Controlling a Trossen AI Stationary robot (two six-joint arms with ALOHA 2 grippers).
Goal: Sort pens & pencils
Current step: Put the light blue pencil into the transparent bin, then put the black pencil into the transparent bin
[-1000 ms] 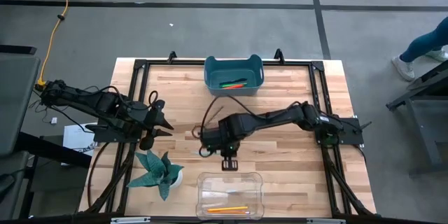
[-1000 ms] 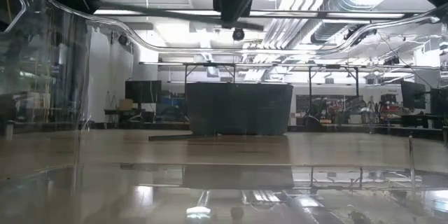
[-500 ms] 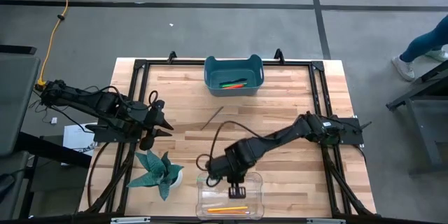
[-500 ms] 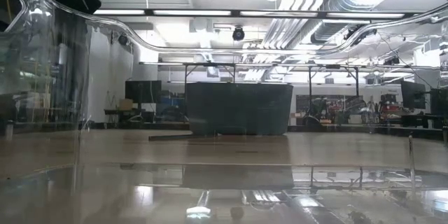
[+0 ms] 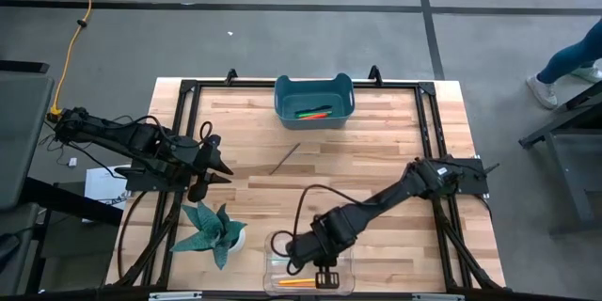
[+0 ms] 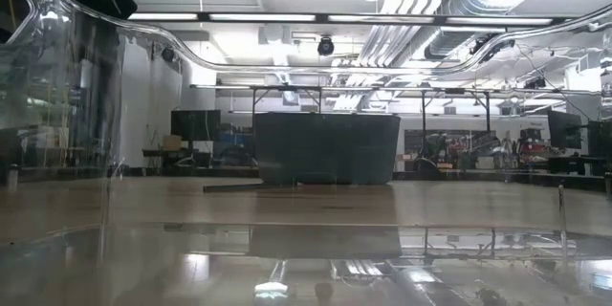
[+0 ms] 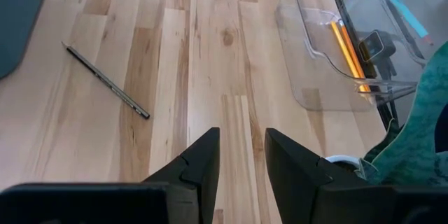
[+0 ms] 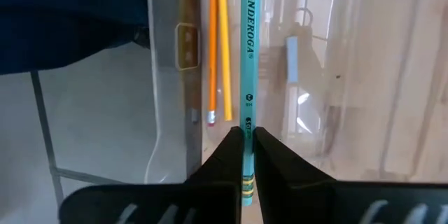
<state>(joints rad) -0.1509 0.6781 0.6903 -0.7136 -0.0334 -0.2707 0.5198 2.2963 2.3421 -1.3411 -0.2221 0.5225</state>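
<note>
A light wooden table (image 5: 376, 150) holds a teal plastic bin (image 5: 314, 100) at its far edge, containing the green and red pens (image 5: 313, 113). Over the clear plastic tray (image 5: 282, 249) at the near edge, the right gripper (image 8: 244, 143) clamps a light teal pencil (image 8: 249, 42) above orange and yellow pencils (image 8: 218, 42). A dark pencil (image 7: 105, 81) lies mid-table. The left gripper (image 7: 241, 154), fingers apart, waits at the left edge.
</note>
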